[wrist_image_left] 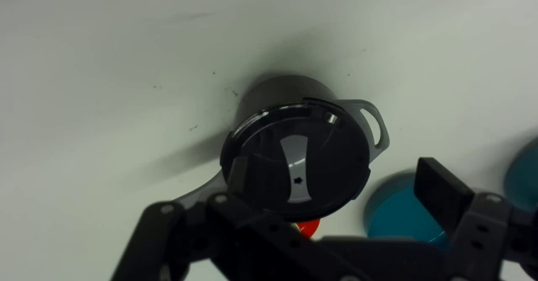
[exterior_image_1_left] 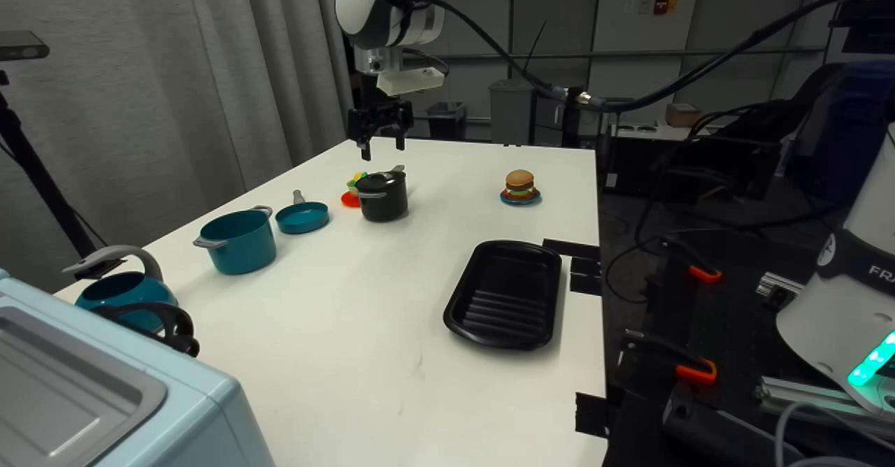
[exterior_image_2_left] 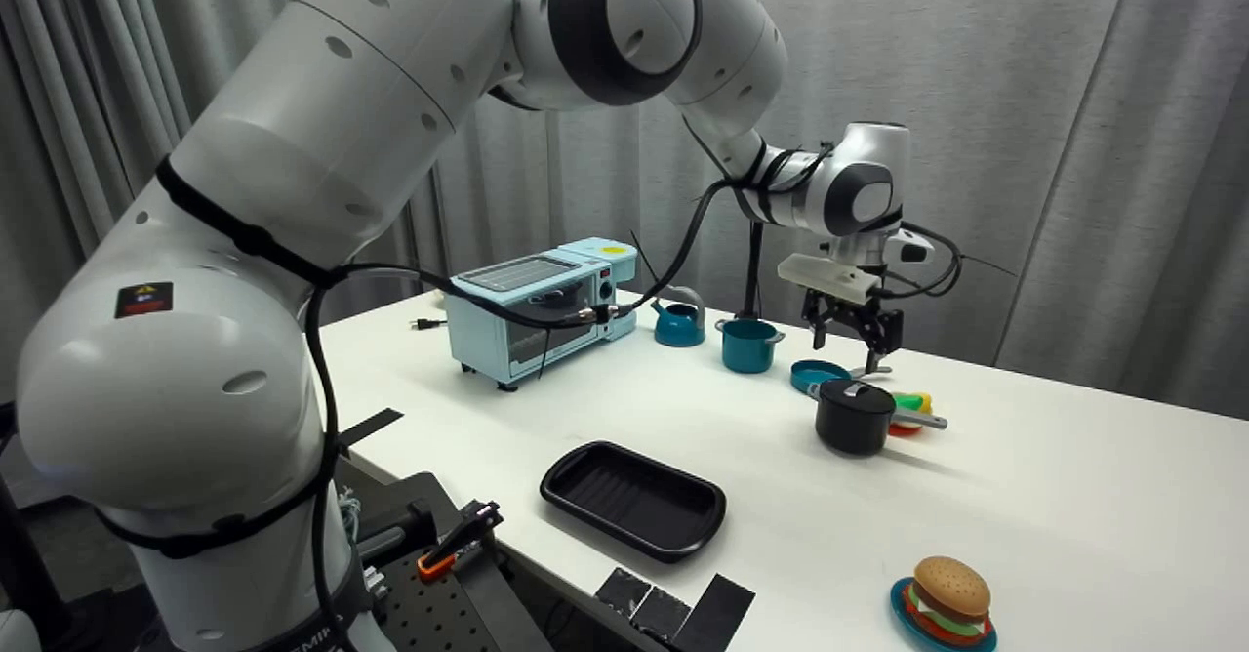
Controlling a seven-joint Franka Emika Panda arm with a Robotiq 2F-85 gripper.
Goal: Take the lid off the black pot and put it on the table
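Note:
The black pot (exterior_image_1_left: 384, 203) stands upright on the white table (exterior_image_1_left: 349, 320); it also shows in an exterior view (exterior_image_2_left: 852, 431) and in the wrist view (wrist_image_left: 286, 88). The dark round lid (wrist_image_left: 296, 163) with a grey strip handle covers the pot's top; it shows in both exterior views (exterior_image_1_left: 382, 175) (exterior_image_2_left: 856, 396). My gripper (wrist_image_left: 334, 176) is open and empty, above and slightly behind the pot, apart from the lid in both exterior views (exterior_image_1_left: 382, 149) (exterior_image_2_left: 845, 352). In the wrist view one finger overlaps the lid's edge; the other is over the teal pan.
A teal pan (exterior_image_1_left: 302, 218) and a teal pot (exterior_image_1_left: 242, 243) stand beside the black pot. A red dish (exterior_image_1_left: 350, 200) with toy food sits close behind it. A grill pan (exterior_image_2_left: 634, 498), a toy burger (exterior_image_2_left: 946, 601), a kettle (exterior_image_2_left: 680, 324) and a toaster oven (exterior_image_2_left: 532, 310) are also here.

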